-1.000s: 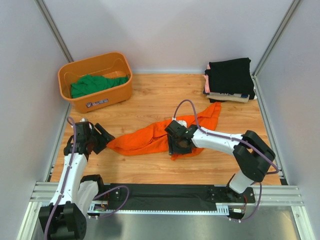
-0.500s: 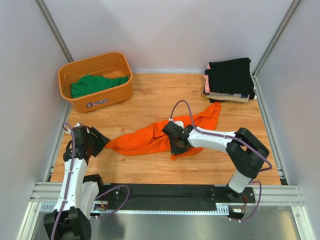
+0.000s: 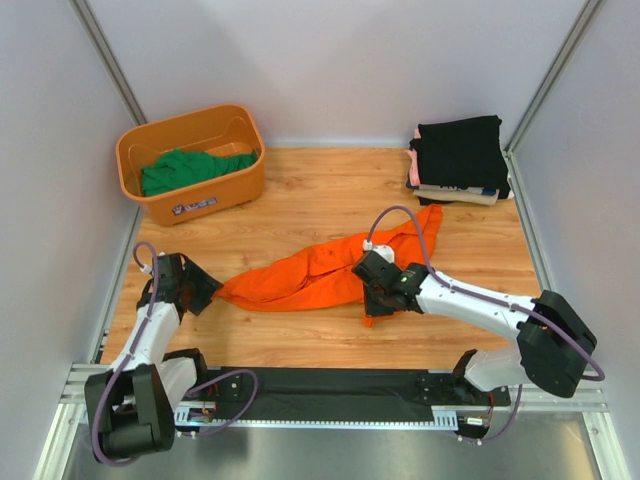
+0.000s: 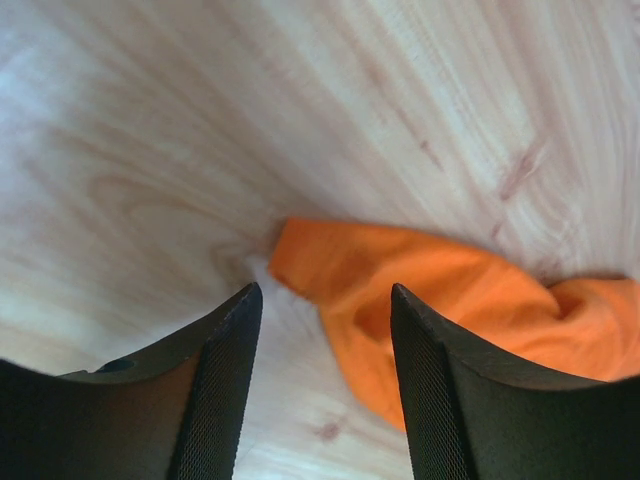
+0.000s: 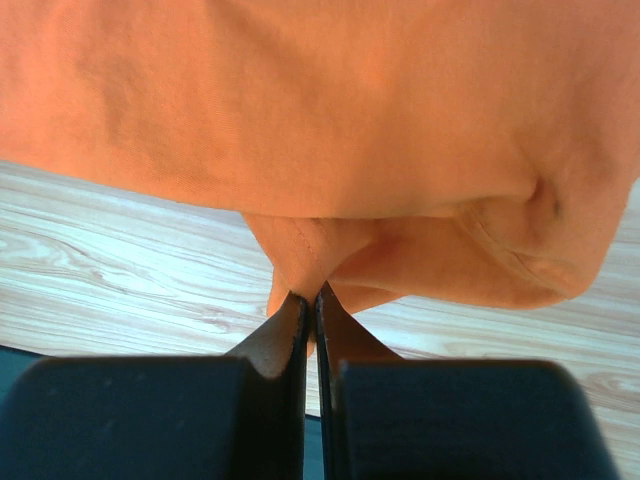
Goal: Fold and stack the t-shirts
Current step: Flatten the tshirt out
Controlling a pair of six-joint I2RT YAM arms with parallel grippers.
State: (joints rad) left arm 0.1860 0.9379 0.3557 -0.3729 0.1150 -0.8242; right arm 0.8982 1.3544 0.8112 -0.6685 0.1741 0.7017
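A bright orange t-shirt (image 3: pixel 320 275) lies crumpled in a long diagonal band across the wooden table. My right gripper (image 3: pixel 378 297) is shut on a fold at its near edge; in the right wrist view the orange t-shirt (image 5: pixel 330 120) fills the top and a pinch of cloth sits between the closed fingertips (image 5: pixel 313 295). My left gripper (image 3: pixel 203 290) stands open at the shirt's left tip, and the orange t-shirt (image 4: pixel 440 290) lies just ahead of its fingers (image 4: pixel 325 290). A green t-shirt (image 3: pixel 190 168) lies in the basket. Folded t-shirts, black on top (image 3: pixel 460 155), are stacked at the back right.
The rigid orange basket (image 3: pixel 180 205) stands at the back left. Grey walls close in the table on three sides. A black strip (image 3: pixel 330 390) runs along the near edge between the arm bases.
My right gripper has shut on the orange shirt's near edge and shifted right and nearer, dragging the cloth. The left gripper has dropped closer to the shirt's left tip.
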